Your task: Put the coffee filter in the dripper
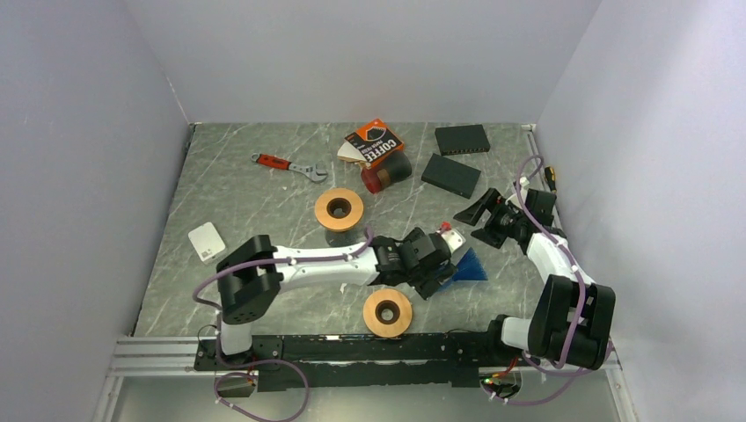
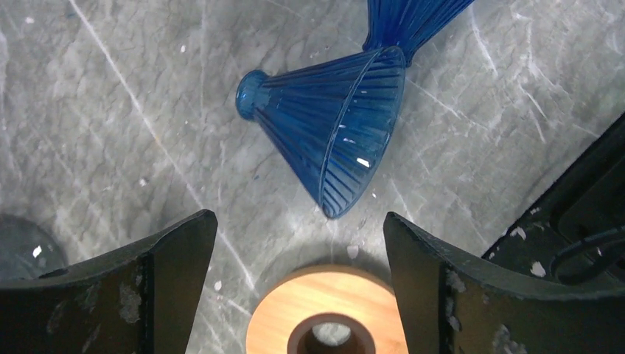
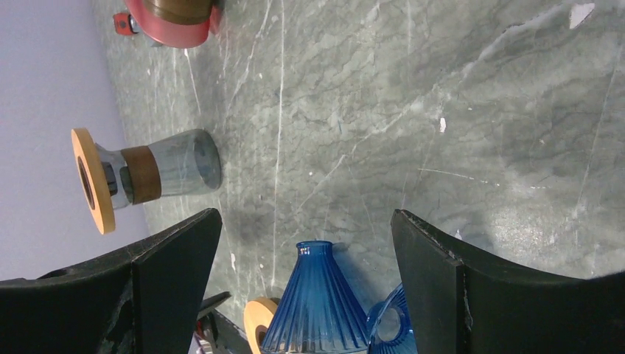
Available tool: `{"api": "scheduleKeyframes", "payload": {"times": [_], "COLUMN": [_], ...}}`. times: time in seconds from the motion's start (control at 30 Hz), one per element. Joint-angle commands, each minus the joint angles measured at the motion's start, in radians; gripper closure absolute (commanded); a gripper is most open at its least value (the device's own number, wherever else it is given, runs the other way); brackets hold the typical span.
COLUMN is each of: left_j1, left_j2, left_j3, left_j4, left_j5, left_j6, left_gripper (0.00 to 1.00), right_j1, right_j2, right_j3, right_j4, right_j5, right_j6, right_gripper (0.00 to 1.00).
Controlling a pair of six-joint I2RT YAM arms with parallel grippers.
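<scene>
left arm [image 1: 317, 264] and right arm [image 1: 550, 252]: white link tubes, black joint housings, 1 purple cable looped along each. left fingers [image 2: 173, 284] and right fingers [image 3: 166, 284]: matte black, broad, edges scuffed with pale chips.

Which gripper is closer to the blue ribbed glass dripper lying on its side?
Left. The left gripper, jaws open, hovers right beside the blue ribbed glass dripper; the right gripper, also open, sits farther off, beyond it.
</scene>
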Motion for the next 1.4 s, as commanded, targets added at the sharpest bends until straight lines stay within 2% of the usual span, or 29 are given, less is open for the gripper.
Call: {"api": "scheduleKeyframes", "payload": {"times": [0.0,0.33,0.6,0.77,1.17,1.37], "left_j1": [-0.008,-0.008,-0.008,-0.008,0.016,0.071], "left_j2": [0.053,0.135,0.156,0.153,0.125,0.062], "left_j3": [0.061,0.052,0.090,0.096,0.151,0.155], "left_j4": [0.088,0.191,0.186,0.160,0.049,0.022], "left_j5": [-0.066,-0.134,-0.111,-0.135,-0.153,-0.057], "left_j6": [0.001,-0.021,-0.010,-0.020,-0.067,-0.106], "left_gripper": [0.15,0.29,0.55,0.65,1.00,1.00], "right_j1": [-0.011,-0.014,-0.014,-0.014,-0.013,-0.013], "right_j2": [-0.013,-0.004,-0.025,-0.045,-0.080,-0.120], "right_j3": [-0.010,-0.035,-0.026,-0.024,0.005,0.034], "right_j4": [0.048,0.071,0.057,0.048,0.017,-0.010], "right_j5": [-0.039,-0.057,-0.048,-0.041,-0.047,-0.052], "right_j6": [-0.008,-0.006,-0.010,-0.010,-0.017,-0.020], "right_gripper": [0.10,0.10,0.11,0.11,0.12,0.12]}}
